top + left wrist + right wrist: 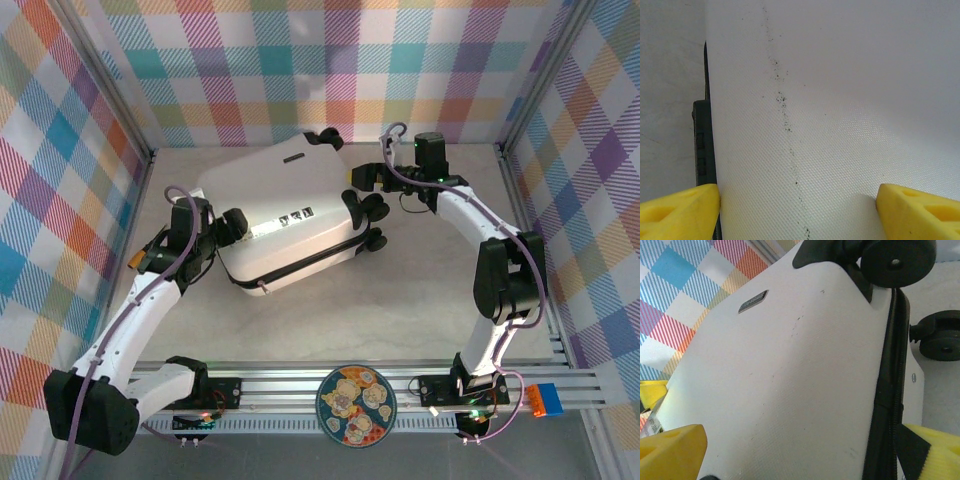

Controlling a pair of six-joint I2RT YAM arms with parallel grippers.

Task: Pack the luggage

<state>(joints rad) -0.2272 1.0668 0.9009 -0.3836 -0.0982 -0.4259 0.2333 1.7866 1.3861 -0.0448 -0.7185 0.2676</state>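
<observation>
The left arm rises from its base at the near left corner and slants forward and to the right. Its wrist is bent so that the left end effector points right, with its yellow fingers spread wide apart. The right arm climbs from its base, folds at the dark elbow and stretches leftward along the far side. The right end effector points left, its yellow fingers standing wide apart too.

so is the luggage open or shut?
Shut. The luggage lies flat, both white shells meeting along the black zipper band. Whether it's fully zipped, cannot tell.
</observation>
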